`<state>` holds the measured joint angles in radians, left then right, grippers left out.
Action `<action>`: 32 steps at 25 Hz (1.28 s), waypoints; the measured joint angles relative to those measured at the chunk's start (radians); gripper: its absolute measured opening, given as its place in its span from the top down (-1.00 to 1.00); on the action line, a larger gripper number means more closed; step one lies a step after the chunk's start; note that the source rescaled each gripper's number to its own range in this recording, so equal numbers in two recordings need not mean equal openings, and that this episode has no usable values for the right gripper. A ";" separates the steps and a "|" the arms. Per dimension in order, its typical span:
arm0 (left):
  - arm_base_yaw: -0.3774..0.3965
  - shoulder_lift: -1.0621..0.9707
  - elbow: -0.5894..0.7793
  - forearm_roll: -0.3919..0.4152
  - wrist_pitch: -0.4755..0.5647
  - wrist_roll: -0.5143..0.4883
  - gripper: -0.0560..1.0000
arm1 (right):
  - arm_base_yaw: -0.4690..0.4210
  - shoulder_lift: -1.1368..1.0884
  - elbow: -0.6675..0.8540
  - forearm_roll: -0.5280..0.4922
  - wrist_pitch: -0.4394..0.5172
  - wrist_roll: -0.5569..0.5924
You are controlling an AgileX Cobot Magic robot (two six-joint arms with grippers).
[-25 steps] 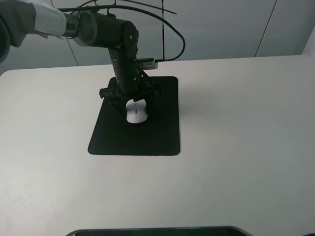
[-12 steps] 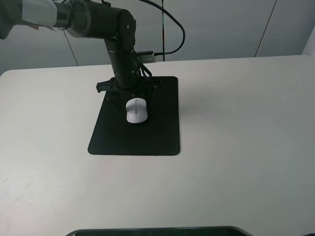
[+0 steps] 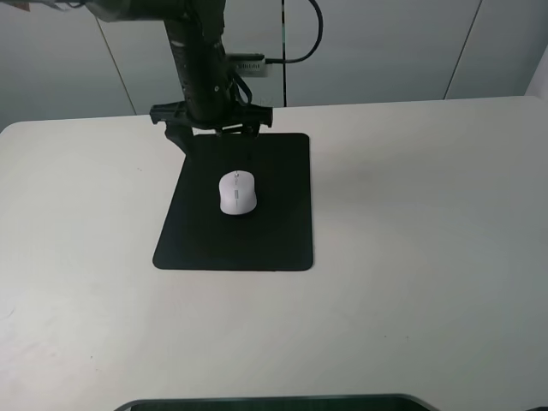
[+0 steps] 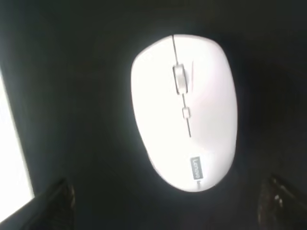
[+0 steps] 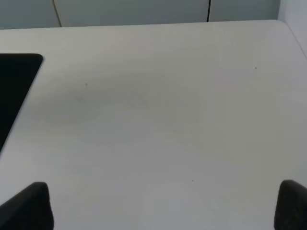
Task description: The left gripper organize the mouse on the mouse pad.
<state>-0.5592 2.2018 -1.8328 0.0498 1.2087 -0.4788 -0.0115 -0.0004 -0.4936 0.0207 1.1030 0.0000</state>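
Observation:
The white mouse [image 3: 237, 193] lies flat near the middle of the black mouse pad [image 3: 257, 244], its scroll wheel toward the back. My left gripper [image 3: 216, 127] hangs open above the mouse, apart from it and holding nothing. In the left wrist view the mouse [image 4: 184, 110] fills the centre on the pad [image 4: 76, 105], and the open gripper [image 4: 168, 211] shows only its dark fingertips [image 4: 53, 206] at the corners. My right gripper [image 5: 158, 206] is open over bare table, with a corner of the pad [image 5: 14, 81] at the side.
The white table [image 3: 428, 214] spreads wide around the pad. A grey wall stands behind it. A black cable and a small grey module [image 3: 248, 62] trail from the left arm. A dark edge [image 3: 265, 402] shows at the very front.
My left gripper has let go of the mouse, and lifted nearly straight up, still over it. The mouse has stayed in place on the pad.

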 joint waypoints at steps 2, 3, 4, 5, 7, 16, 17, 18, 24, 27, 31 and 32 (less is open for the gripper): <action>0.000 -0.024 -0.014 0.029 0.000 0.017 -0.90 | 0.000 0.000 0.000 0.000 0.000 0.000; 0.000 -0.042 -0.014 0.039 0.000 0.024 -0.90 | 0.000 0.000 0.000 0.000 0.000 0.000; 0.000 -0.061 -0.014 0.050 0.002 0.027 -0.90 | 0.000 0.000 0.000 0.000 0.000 0.000; 0.000 -0.087 -0.014 0.060 0.002 0.028 -0.91 | 0.000 0.000 0.000 0.000 0.000 0.000; 0.000 -0.143 -0.014 0.066 0.004 0.042 -0.91 | 0.000 0.000 0.000 0.000 0.000 0.000; 0.000 -0.389 -0.014 0.061 0.008 0.142 -0.91 | 0.000 0.000 0.000 0.000 0.000 0.000; 0.000 -0.415 -0.014 0.061 0.008 0.151 -0.91 | 0.000 0.000 0.000 0.000 0.000 0.000; 0.000 -0.435 -0.014 0.061 0.009 0.158 -0.91 | 0.000 0.000 0.000 0.000 0.000 0.000; 0.000 -0.533 -0.014 0.061 0.012 0.199 -0.91 | 0.000 0.000 0.000 0.000 0.000 0.000; 0.000 -0.564 -0.012 0.060 0.012 0.213 -0.91 | 0.000 0.000 0.000 0.000 0.000 0.000; 0.000 -0.639 0.063 0.061 0.012 0.217 -0.91 | 0.000 0.000 0.000 0.000 0.000 0.000; 0.000 -0.666 0.093 0.068 0.011 0.217 -0.91 | 0.000 0.000 0.000 0.000 0.000 0.000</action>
<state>-0.5592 1.5362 -1.7400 0.1181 1.2193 -0.2621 -0.0115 -0.0004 -0.4936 0.0207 1.1030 0.0000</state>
